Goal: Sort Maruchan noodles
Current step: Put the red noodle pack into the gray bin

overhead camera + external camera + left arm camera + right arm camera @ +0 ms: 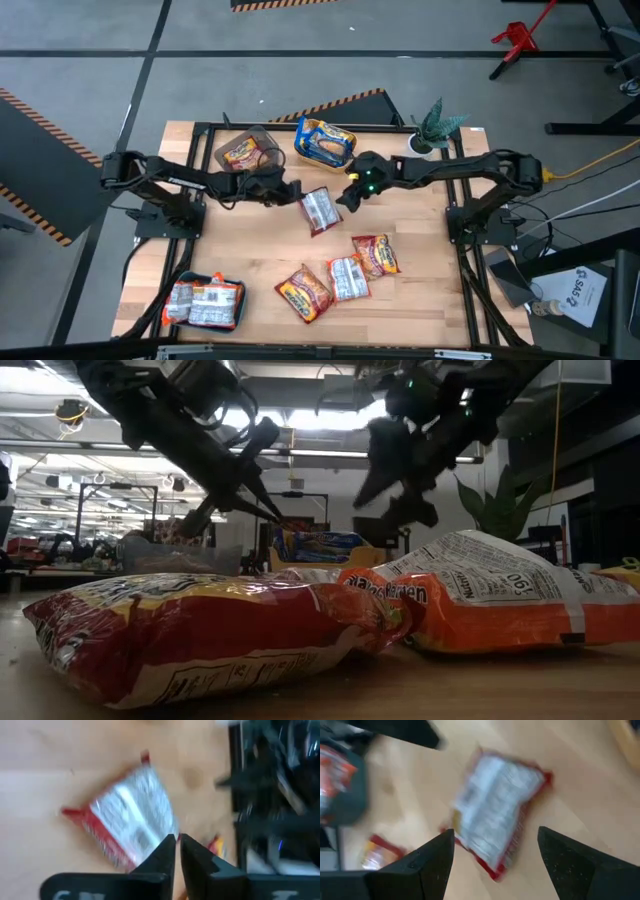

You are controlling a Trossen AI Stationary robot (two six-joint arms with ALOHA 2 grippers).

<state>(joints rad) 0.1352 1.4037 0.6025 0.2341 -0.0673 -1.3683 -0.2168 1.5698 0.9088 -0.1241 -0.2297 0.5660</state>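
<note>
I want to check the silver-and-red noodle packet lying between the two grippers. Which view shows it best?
The high view: the packet shows whole and sharp on the table, between both arms. Both wrist views show it large but blurred. In the low view I cannot pick it out.

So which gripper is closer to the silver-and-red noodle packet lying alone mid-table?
Too close to call. The left gripper sits at the silver-and-red noodle packet's left corner, jaws nearly shut; the right gripper, open, is at its right edge.

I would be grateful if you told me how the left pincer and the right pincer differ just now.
The left pincer has its fingers nearly together; the right pincer stands wide open. In the high view, the left one sits beside the silver-and-red noodle packet, the right one at its far corner. Both hold nothing.
</note>
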